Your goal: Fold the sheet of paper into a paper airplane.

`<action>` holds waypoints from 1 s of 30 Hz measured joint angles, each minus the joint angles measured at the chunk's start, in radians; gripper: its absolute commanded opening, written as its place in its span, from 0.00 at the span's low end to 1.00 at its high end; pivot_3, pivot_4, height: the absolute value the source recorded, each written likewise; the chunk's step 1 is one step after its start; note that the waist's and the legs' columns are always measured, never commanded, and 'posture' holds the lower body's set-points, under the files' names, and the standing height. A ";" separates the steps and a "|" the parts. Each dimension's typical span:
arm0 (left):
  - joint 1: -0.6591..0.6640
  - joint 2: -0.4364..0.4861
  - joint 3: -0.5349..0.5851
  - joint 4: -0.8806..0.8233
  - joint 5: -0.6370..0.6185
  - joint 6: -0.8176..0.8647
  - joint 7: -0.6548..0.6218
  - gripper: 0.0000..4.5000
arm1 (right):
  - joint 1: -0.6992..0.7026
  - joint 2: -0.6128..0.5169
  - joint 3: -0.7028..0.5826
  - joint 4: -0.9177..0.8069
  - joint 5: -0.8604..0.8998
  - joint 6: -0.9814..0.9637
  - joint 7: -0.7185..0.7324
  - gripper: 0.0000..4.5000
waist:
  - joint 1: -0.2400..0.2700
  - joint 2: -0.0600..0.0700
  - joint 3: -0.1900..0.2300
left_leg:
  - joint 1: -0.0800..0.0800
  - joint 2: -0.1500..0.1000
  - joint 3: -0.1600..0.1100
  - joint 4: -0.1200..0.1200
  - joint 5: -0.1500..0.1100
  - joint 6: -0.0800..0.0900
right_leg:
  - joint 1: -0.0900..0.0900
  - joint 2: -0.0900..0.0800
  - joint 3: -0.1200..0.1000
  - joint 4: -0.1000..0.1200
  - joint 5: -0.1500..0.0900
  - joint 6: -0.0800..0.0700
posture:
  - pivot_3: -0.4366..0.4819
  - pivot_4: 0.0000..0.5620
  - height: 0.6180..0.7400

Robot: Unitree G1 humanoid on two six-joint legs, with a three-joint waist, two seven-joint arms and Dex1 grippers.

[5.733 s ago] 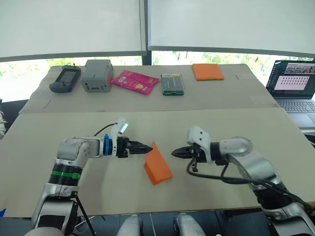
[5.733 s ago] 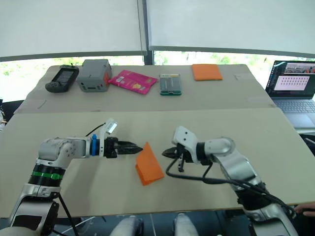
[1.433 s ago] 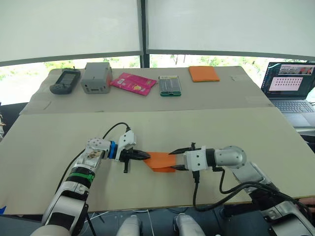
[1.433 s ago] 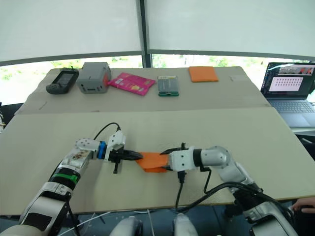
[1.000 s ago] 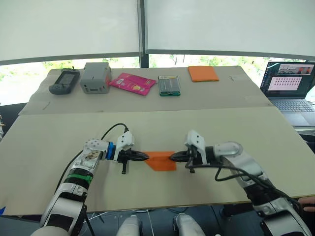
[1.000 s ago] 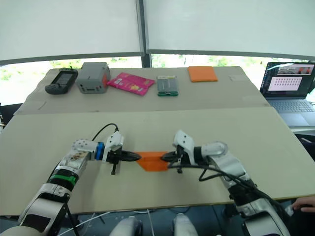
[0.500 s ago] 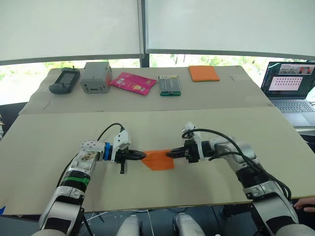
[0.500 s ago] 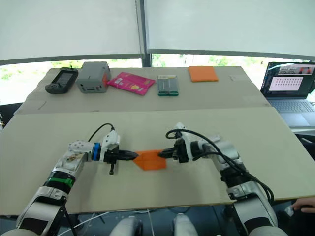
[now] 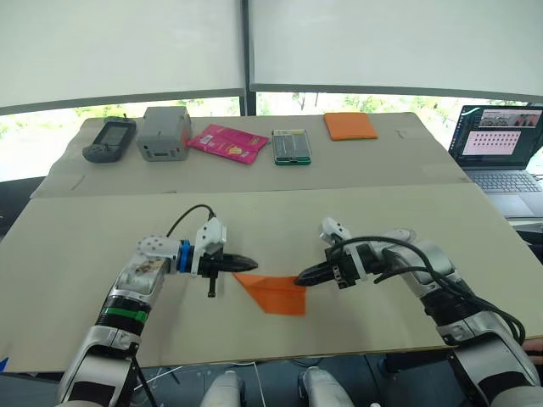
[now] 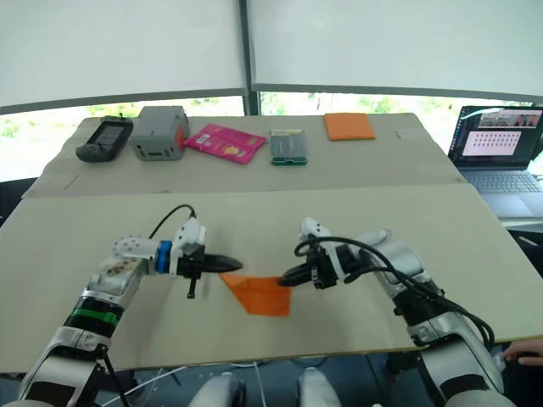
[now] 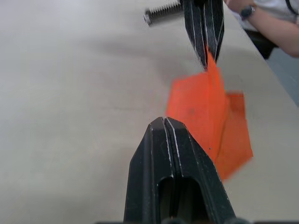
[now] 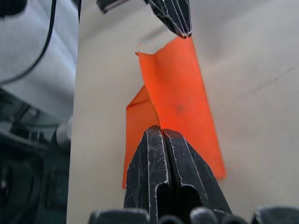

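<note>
The sheet of paper (image 9: 276,294), bright orange and partly folded into a flat wedge with a raised flap, lies near the front of the beige table (image 9: 76,246). My left gripper (image 9: 251,261) is shut, its tip at the paper's left corner (image 12: 180,44). My right gripper (image 9: 299,280) is shut on the paper's right corner, where the flap (image 11: 205,107) rises to its tip. In the right wrist view the crease of the sheet (image 12: 180,102) runs into my own shut fingertips (image 12: 154,135).
Along the back of the table stand a black handheld device (image 9: 110,140), a grey box (image 9: 165,131), a pink packet (image 9: 225,142), a green-edged case (image 9: 292,146) and a smooth orange rectangle (image 9: 351,125). A laptop (image 9: 501,144) stands at right. A person's arm (image 11: 271,23) is nearby.
The right gripper has drawn back toward the table's front edge, and the paper's right corner has gone with it. The sheet has swung and now lies about square to the table's front edge. The left gripper has barely moved.
</note>
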 measured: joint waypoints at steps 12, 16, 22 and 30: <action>0.010 0.017 -0.024 0.050 0.062 -0.128 0.010 0.00 | -0.050 0.046 0.010 0.166 -0.074 -0.125 0.075 0.01 | -0.006 0.000 0.000 | 0.002 0.000 0.000 0.000 0.000 0.000 | 0.002 0.000 0.000 0.000 0.000 0.000 | 0.48 0.27 1.00; 0.010 0.013 -0.025 0.051 0.065 -0.140 0.016 0.00 | -0.080 0.094 0.000 0.247 -0.073 -0.071 0.068 0.01 | -0.008 0.000 0.000 | 0.002 0.000 0.000 0.000 0.000 0.000 | 0.001 0.000 0.000 0.001 0.000 -0.001 | 0.48 0.27 1.00; 0.007 0.010 -0.024 0.061 0.067 -0.151 0.023 0.00 | -0.138 0.126 0.000 0.359 -0.087 -0.029 0.075 0.01 | -0.011 0.000 0.000 | 0.003 0.001 0.000 0.000 0.000 0.000 | 0.002 0.000 0.000 0.001 0.001 -0.001 | 0.48 0.27 1.00; 0.015 0.008 -0.024 0.049 0.066 -0.147 0.030 0.00 | -0.184 0.134 0.005 0.453 -0.127 -0.024 0.086 0.01 | -0.010 0.000 0.000 | 0.003 0.000 0.000 0.000 0.000 0.000 | 0.002 0.000 0.000 0.001 0.001 -0.001 | 0.48 0.27 1.00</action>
